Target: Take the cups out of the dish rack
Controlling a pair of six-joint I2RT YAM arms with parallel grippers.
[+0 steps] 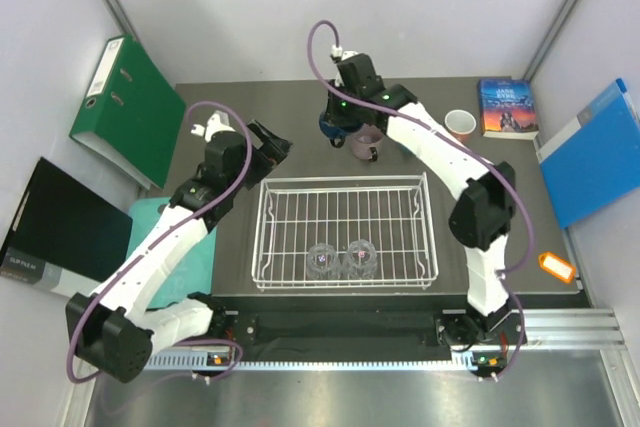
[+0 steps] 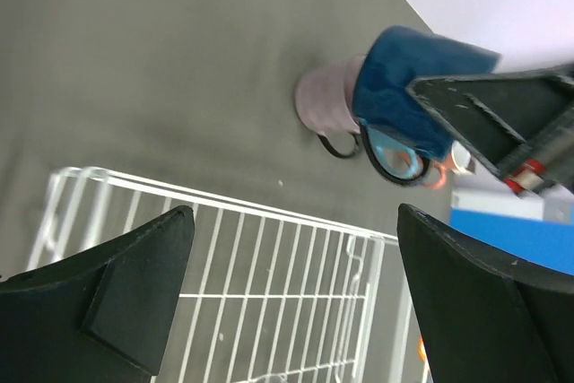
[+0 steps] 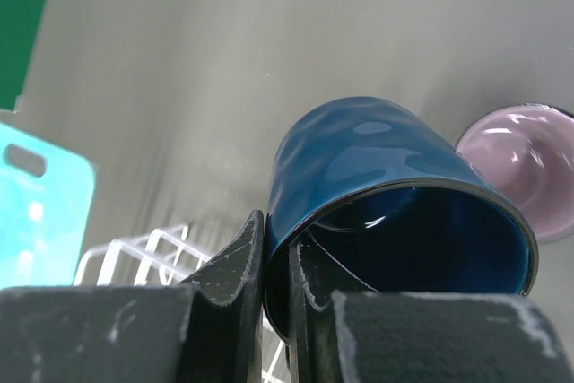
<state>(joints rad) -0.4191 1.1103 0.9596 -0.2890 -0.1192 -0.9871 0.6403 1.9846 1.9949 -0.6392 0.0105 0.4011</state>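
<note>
Now the right fingers (image 3: 231, 268) pinch the tilted navy mug (image 3: 359, 154) by its wall, one inside and one outside, just beside the mauve mug (image 1: 366, 143) on the bench (image 1: 230, 107) beyond the rack (image 1: 340, 217), which holds two glasses (image 1: 322, 259), while the left fingers (image 2: 134, 302) stand wide near its far left corner.

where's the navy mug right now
Right wrist view: the navy mug is clamped in the right gripper, past the far edge of the dish rack, beside the mauve mug.
</note>
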